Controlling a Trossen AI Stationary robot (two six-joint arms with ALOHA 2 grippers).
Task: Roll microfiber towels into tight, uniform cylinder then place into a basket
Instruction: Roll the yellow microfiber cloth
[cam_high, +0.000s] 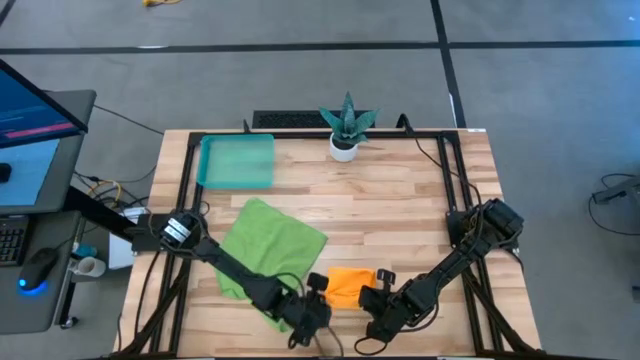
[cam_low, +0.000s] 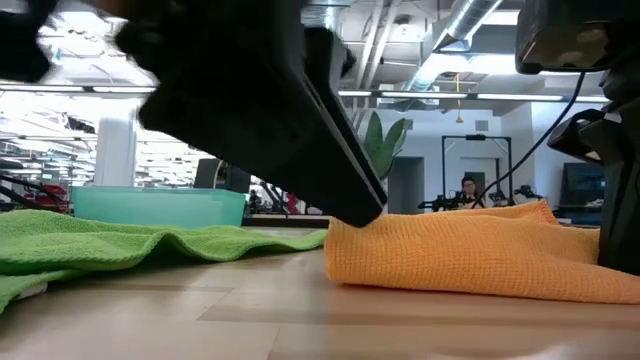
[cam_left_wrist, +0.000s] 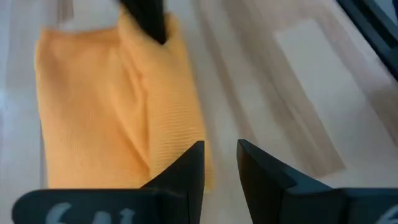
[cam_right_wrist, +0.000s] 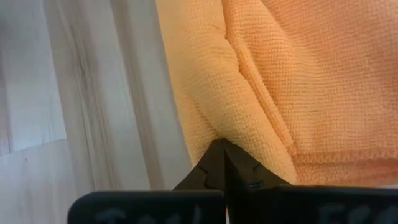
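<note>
the bench is pale butcher-block wood inside a black frame, and both dark arms reach in from its left and right sides toward the front edge. the lime green towel lies spread and rumpled on the left half, and the left arm's links cross over its near corner, hiding that part. the teal basket sits at the far left of the bench, holding nothing, well apart from both towels. the orange towel is a small folded heap near the front edge, between the two grippers. a small white pot with a green spiky plant stands at the far edge, right of the basket.

the left gripper has its fingers parted with a narrow gap, at the towel's long edge; i cannot tell whether any cloth lies between them. the right gripper has its fingers closed, pinching a fold at the orange towel's edge.

the low view shows what the high view cannot: the orange towel rises in a soft hump off the wood, a dark arm link blocks much of the upper left, and a person sits far back in the room (too small to describe).
</note>
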